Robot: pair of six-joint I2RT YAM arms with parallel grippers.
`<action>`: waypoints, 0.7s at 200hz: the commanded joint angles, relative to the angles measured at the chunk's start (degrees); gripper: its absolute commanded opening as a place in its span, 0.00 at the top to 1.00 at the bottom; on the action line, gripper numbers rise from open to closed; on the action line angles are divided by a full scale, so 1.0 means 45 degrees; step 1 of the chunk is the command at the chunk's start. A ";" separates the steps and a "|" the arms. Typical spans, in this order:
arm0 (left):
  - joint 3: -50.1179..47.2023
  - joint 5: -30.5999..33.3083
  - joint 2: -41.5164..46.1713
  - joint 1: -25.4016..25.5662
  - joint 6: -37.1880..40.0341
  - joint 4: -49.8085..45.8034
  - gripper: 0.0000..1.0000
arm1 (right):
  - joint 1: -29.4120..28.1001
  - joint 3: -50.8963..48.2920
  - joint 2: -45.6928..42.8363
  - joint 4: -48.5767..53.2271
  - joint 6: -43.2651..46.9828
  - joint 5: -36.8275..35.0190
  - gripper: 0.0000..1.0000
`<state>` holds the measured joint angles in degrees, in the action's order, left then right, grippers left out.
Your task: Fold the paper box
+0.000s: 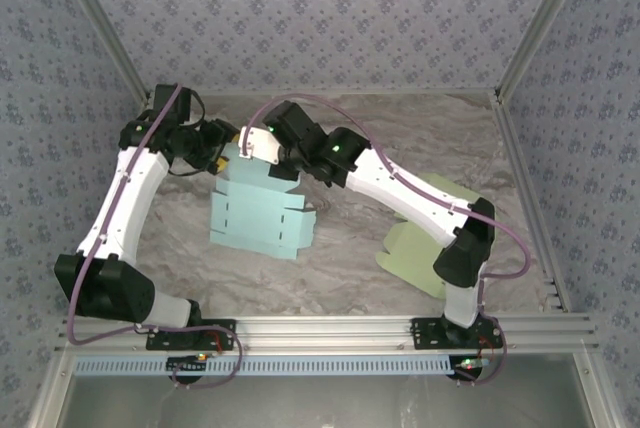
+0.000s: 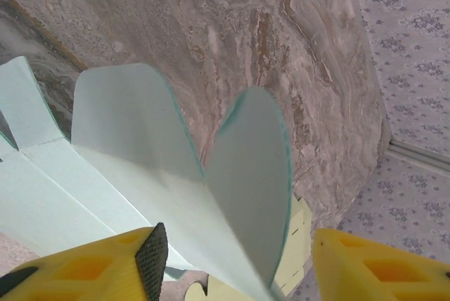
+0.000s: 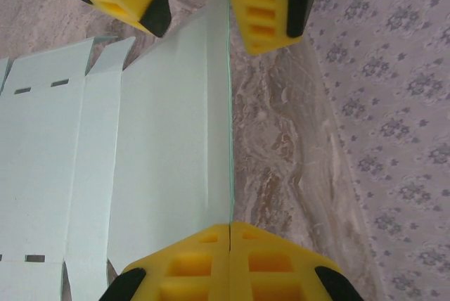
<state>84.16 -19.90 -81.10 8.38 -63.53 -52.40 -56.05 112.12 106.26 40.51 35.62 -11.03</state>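
- The paper box [image 1: 255,218] is a pale-blue blank, its far end held up well above the marble table [image 1: 420,138]. It sits left of the table's middle, with its far end under both grippers.
- In the right wrist view we see its panels [image 3: 169,139] spread flat, with creases and small dashed slots. One long panel is lifted along its right edge.
- In the left wrist view two rounded flaps of the box [image 2: 126,139] stand up off the table and meet in a V.
- The right gripper [image 3: 230,245] has its yellow fingers pressed together, and the raised panel's edge runs straight into the seam between them. It is clamped on the paper box. From above, it [image 1: 255,146] sits at the far end of the blank.
- The left gripper [image 2: 235,259] has its fingers apart, with the nearer rounded flap standing between them. The right finger is clear of the paper. The left pad [image 2: 151,259] is just beside the flap, though we cannot tell whether it touches.
- From the right wrist we see the same left gripper [image 3: 204,5] straddling the far end of the lifted edge. From above it [image 1: 218,155] is at the blank's far-left corner, close to the right gripper.
- A pale green sheet [image 1: 415,248] lies well apart on the right, partly under the right arm.
- Patterned walls [image 1: 320,18] enclose the table.
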 commanded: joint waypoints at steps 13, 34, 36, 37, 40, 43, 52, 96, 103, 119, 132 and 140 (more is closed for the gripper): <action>0.0199 -0.0128 0.0142 0.0016 -0.3030 -0.1336 0.61 | -0.0550 0.0349 -0.0274 -0.0792 0.1060 -0.2183 1.00; 0.0159 -0.0505 0.0228 0.0012 -0.3104 -0.1004 0.83 | -0.0771 0.0652 -0.0330 -0.0933 0.1593 -0.2655 1.00; 0.0139 -0.0584 0.0239 0.0022 -0.3132 -0.0936 0.85 | -0.0782 0.0676 -0.0356 -0.0921 0.1621 -0.2683 1.00; 0.0123 -0.0620 0.0254 0.0017 -0.3131 -0.0896 0.86 | -0.0784 0.0693 -0.0363 -0.0929 0.1628 -0.2695 1.00; 0.0086 -0.0746 0.0276 0.0023 -0.3158 -0.0758 0.88 | -0.0793 0.0718 -0.0384 -0.0935 0.1679 -0.2719 1.00; 0.0026 -0.0899 0.0296 0.0023 -0.3218 -0.0594 0.91 | -0.0819 0.0758 -0.0421 -0.0926 0.1712 -0.2732 1.00; -0.0213 -0.1374 0.0365 0.0012 -0.3354 0.0008 0.97 | -0.0832 0.0803 -0.0566 -0.0913 0.1783 -0.2845 1.00; -0.0676 -0.2262 0.0494 0.0051 -0.3793 0.2116 1.00 | -0.0872 0.0228 -0.1894 -0.0975 0.1361 -0.2694 0.56; -0.0648 -0.2192 0.0536 0.0070 -0.3806 0.2401 1.00 | -0.0847 0.0100 -0.2188 -0.0890 0.1186 -0.2490 0.48; -0.0526 -0.2039 0.0585 0.0103 -0.3901 0.2912 1.00 | -0.0725 -0.0280 -0.2910 -0.0740 0.0442 -0.1905 0.38; -0.0357 -0.1946 0.0577 0.0112 -0.3948 0.2934 1.00 | -0.0360 -0.0519 -0.3556 -0.0590 -0.0900 -0.1154 0.33; -0.0213 -0.1945 0.0513 0.0120 -0.3927 0.2924 1.00 | 0.0073 -0.0708 -0.3990 -0.0530 -0.2102 -0.0400 0.25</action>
<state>81.38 -28.10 -79.94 8.69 -68.42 -39.94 -59.11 110.41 94.87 38.63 37.76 -18.79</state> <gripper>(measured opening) 0.050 0.674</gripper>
